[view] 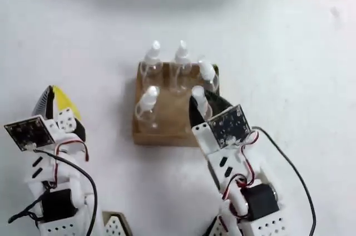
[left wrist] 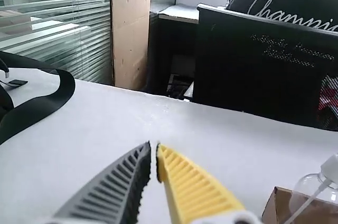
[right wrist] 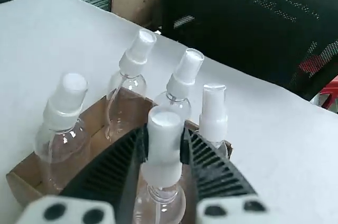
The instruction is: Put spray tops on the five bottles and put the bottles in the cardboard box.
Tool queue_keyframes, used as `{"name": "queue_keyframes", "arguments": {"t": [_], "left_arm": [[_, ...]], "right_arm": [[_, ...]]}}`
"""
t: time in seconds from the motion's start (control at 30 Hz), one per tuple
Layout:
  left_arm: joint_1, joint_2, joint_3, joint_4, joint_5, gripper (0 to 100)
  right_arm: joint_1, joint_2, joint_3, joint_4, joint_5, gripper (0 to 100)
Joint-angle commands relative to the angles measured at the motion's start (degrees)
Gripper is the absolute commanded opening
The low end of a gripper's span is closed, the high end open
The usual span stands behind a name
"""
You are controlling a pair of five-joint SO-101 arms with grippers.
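On the white table, toward its middle, we list one cardboard box, low-walled and open on top. Contents: five clear bottles, standing, three in the far row and two in the near row, every one fitted with white spray tops.

Far row, as we read it from the high view: far left bottle, far middle bottle, far right bottle, the last at the box's far right corner. Near row: near left bottle and near right bottle.

Right gripper: we record it over the near right corner of the box. Its two black fingers are clamped on the spray top of the near right bottle, one finger on each side of the white cap. The bottle's body sits inside the box, below the fingers.

Left gripper: we record it over bare table to the left of the box, apart from it and touching none of the bottles. Its grey finger and yellow finger lie together, with only a thin slit between the tips and nothing held.

Other items: a black strap lying on the table beyond the left gripper, and a black chair standing past the table's far edge.
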Motion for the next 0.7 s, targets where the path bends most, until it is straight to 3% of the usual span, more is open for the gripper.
{"name": "queue_keyframes", "arguments": {"t": [0.0,0.2,0.47,0.67], "left_arm": [[-0.2,-0.5,-0.4,-1.6,0.6,2],[-0.2,-0.5,-0.4,-1.6,0.6,2],[-0.2,-0.5,-0.4,-1.6,0.6,2],[-0.2,-0.5,-0.3,-1.6,0.6,2]], "right_arm": [[0.1,-1.3,-0.4,-1.0,0.6,8.0],[0.1,-1.7,-0.9,-1.0,-2.4,27.3],[0.7,-1.5,-13.4,2.3,-2.5,25.1],[8.7,4.7,-28.5,6.1,-3.0,24.9]]}}
